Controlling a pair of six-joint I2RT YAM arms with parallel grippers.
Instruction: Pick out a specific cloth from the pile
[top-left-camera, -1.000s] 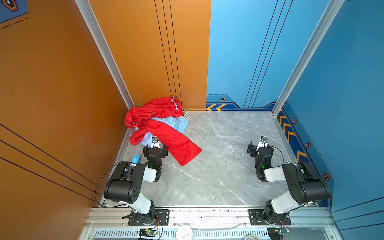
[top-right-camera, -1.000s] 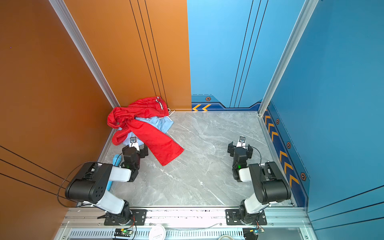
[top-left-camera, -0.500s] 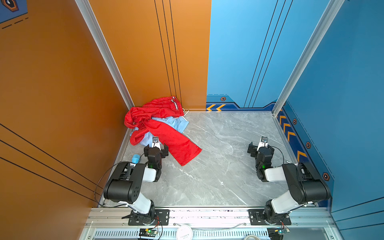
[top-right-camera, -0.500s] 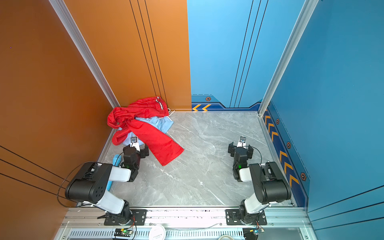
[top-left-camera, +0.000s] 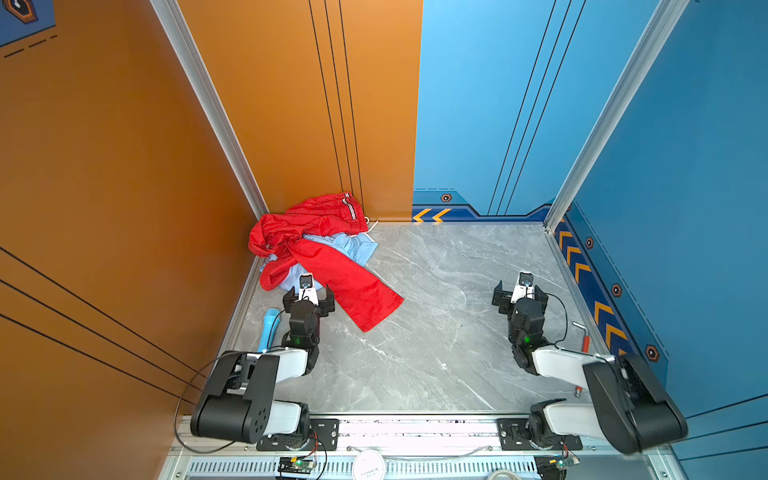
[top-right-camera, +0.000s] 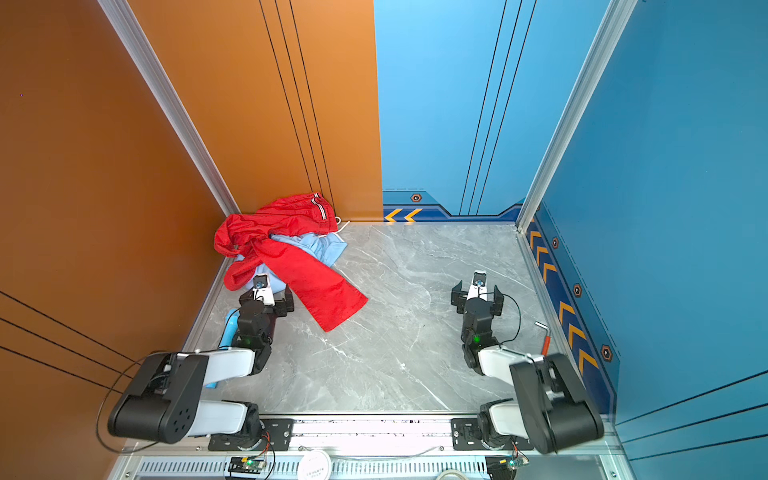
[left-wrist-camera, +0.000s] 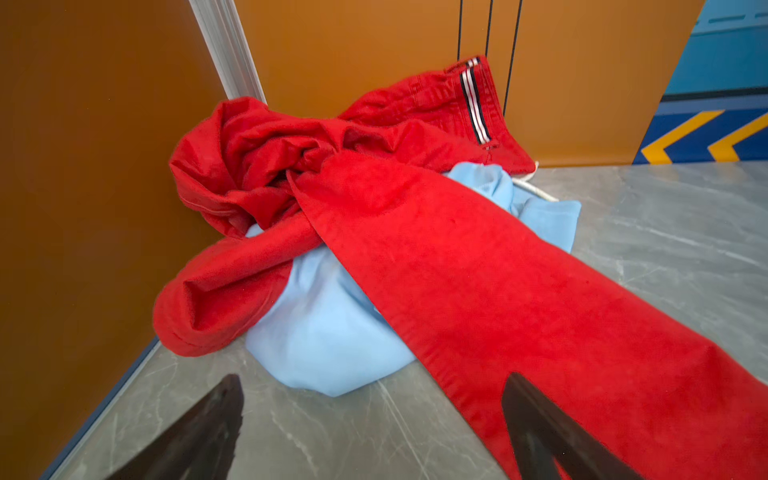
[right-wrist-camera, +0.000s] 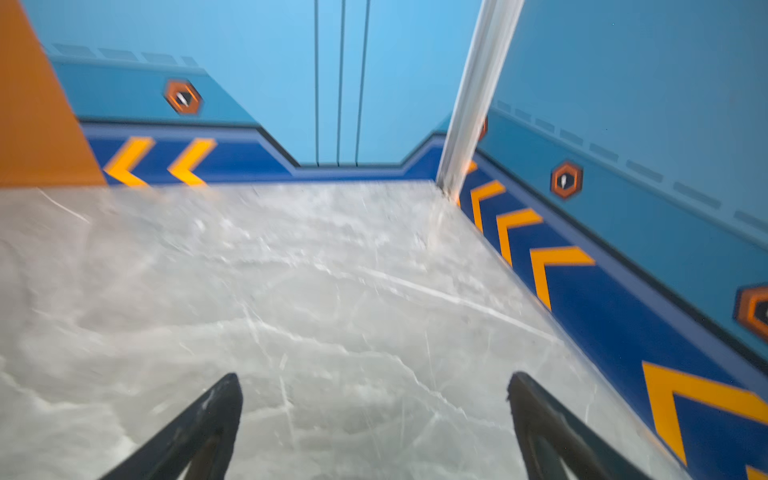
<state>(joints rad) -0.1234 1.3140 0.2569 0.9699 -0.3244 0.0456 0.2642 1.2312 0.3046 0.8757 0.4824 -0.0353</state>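
In the 10 o'clock corner of the grey marble-look table (top-left-camera: 436, 332) lies the pile (top-left-camera: 307, 224) of clothes: one large, pale sky-blue shirt-like cloth (left-wrist-camera: 324, 332) tangled under one pair of bright red trousers (left-wrist-camera: 457, 270), whose leg trails toward 4 o'clock. The left gripper (left-wrist-camera: 374, 384), fingers spread wide and empty, faces the blue bulge at its 12 o'clock. It should go in low, pinch only blue fabric clear of the red leg at 1 o'clock, then lift slowly so the trousers slide off. The right gripper (right-wrist-camera: 374, 382), second of two, also gapes empty, well apart at the table's 3 o'clock.
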